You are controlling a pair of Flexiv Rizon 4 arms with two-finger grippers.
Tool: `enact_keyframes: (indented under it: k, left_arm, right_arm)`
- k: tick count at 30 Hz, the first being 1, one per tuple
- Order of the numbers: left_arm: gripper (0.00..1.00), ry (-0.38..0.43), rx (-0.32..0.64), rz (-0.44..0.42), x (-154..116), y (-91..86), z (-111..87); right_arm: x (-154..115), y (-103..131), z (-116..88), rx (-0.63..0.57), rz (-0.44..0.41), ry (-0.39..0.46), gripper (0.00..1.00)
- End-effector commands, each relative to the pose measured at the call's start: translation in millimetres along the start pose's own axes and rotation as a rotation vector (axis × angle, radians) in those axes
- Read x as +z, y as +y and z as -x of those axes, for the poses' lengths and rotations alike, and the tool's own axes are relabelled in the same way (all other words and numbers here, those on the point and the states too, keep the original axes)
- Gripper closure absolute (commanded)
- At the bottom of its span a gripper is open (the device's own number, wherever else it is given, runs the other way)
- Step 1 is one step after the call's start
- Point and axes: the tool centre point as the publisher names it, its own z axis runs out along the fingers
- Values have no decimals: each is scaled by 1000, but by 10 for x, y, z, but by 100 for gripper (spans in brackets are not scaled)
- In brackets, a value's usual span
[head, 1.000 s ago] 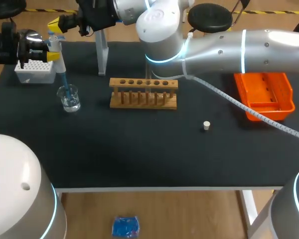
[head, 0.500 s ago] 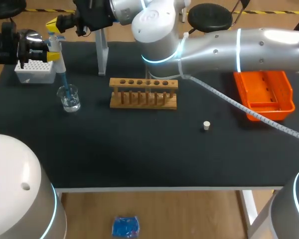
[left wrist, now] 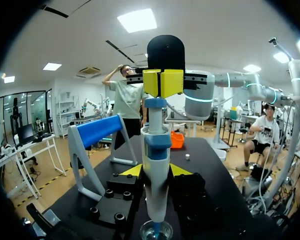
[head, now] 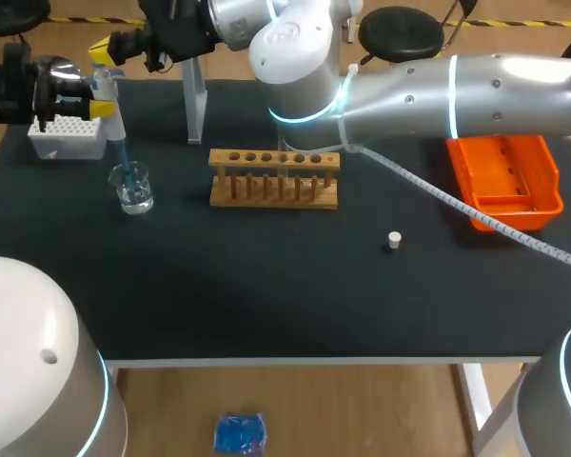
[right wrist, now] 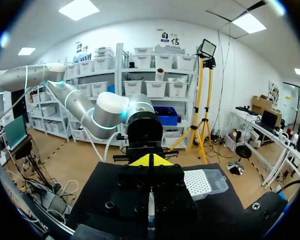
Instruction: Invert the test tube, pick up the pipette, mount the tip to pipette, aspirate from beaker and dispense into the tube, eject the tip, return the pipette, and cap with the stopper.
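The left gripper (left wrist: 155, 171) clamps the pipette (left wrist: 155, 150), tip (head: 122, 155) in the beaker (head: 133, 196), so the closed, empty right gripper (left wrist: 163, 83) should press the plunger (left wrist: 155, 103) down.

Head camera looking down from above and behind, far off, taking in whole table (head: 266, 305). Left wrist camera sitting close behind pipette (left wrist: 155, 165), facing across table, right gripper (left wrist: 163, 82) just ahead, beaker (left wrist: 156, 231) showing under pipette. Right wrist camera facing opposite way, toward left arm (right wrist: 110, 112), tip box (right wrist: 206, 182) beside. Wrist views looking at each other, each showing other arm; head view covering both.
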Motion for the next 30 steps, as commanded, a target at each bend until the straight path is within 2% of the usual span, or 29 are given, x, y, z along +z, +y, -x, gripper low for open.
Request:
enact_keyframes:
  k: [1, 30]
  left_arm:
    - [100, 5, 1, -2, -13, -15, 17]
    - [100, 5, 1, -2, -13, -15, 17]
  right_arm:
    - [35, -35, 21, 1, -7, 2, 100]
    - [105, -292, 32, 37, -25, 10, 100]
